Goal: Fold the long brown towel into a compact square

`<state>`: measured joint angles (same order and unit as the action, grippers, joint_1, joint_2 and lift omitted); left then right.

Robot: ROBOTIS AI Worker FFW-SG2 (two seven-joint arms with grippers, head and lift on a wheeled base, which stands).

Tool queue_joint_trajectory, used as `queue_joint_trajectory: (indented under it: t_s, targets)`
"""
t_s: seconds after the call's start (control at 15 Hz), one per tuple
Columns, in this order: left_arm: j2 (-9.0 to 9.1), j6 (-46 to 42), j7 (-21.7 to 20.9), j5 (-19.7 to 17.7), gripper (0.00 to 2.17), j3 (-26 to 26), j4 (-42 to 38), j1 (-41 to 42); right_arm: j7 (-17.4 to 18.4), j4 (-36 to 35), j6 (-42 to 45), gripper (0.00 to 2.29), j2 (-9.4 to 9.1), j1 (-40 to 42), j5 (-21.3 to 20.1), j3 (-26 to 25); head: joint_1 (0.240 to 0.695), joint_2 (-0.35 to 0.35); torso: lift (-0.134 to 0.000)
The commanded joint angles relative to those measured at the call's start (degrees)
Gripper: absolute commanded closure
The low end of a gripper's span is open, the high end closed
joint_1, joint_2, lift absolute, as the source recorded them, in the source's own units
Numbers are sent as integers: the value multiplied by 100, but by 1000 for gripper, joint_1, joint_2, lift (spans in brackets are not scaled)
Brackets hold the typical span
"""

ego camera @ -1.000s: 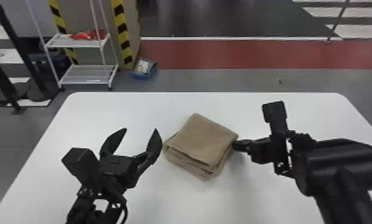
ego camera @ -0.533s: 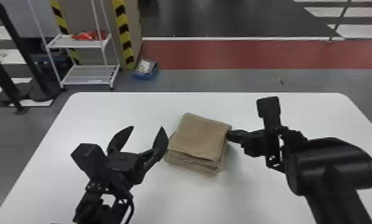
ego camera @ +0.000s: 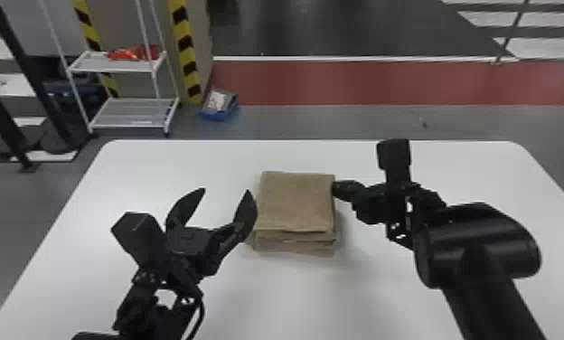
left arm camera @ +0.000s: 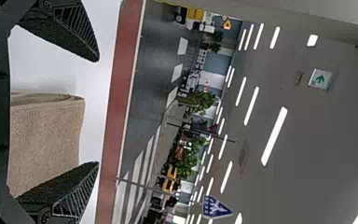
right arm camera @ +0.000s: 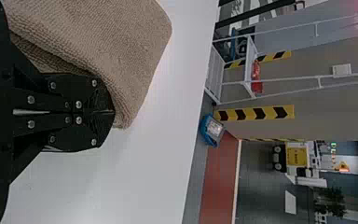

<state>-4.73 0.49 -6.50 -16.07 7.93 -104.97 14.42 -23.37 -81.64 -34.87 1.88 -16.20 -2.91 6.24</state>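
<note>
The left gripper (ego camera: 226,190) is seen with its two black fingers (left arm camera: 67,191) held wide apart. Between them the long brown towel (left arm camera: 46,140) is shown, laid folded on the white table (left arm camera: 92,84), with the table's far edge beyond it. One finger is overlapped with the towel in the line of sight; whether it is touched cannot be told. Looped layers are exposed along the side faced by the other finger. Past the far edge, a red floor strip (left arm camera: 117,88), a dark floor marked with white stripes, green plants (left arm camera: 186,158), a blue sign (left arm camera: 216,207) and ceiling lights (left arm camera: 274,136) are seen.
</note>
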Motion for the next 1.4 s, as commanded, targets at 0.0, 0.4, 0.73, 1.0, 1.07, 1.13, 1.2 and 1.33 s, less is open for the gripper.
queue_joint_trajectory:
  t_s: [0.0,0.4,0.73,1.0,1.07,1.13,1.2,1.33]
  targets:
    - [-11,0,0,-28,87,33,65,-53,-1,218,397,1781,-30,-41,80,0,695,20,-123]
    - [-28,0,0,-63,87,165,240,-229,-1,922,1012,1781,-21,-314,133,-9,695,16,-123]
    - [-46,0,0,-125,87,270,434,-440,-107,1546,1768,1781,-12,-577,229,-97,695,8,-123]
    - [-46,35,0,-142,87,217,407,-387,148,350,1838,1325,5,328,344,-369,695,-1,-123]
    - [-54,70,0,-160,87,182,399,-387,219,-151,1874,782,14,671,344,-422,695,-5,-123]
    - [-63,123,0,-169,87,130,399,-387,412,-748,1838,248,23,1119,335,-448,695,-11,-123]
    - [-54,299,-9,-169,87,77,372,-396,588,-1346,1751,66,32,1550,335,-484,695,-22,-123]
    - [-63,633,-44,-169,83,-134,319,-405,966,-2409,1628,6,32,2385,326,-580,695,-30,-123]
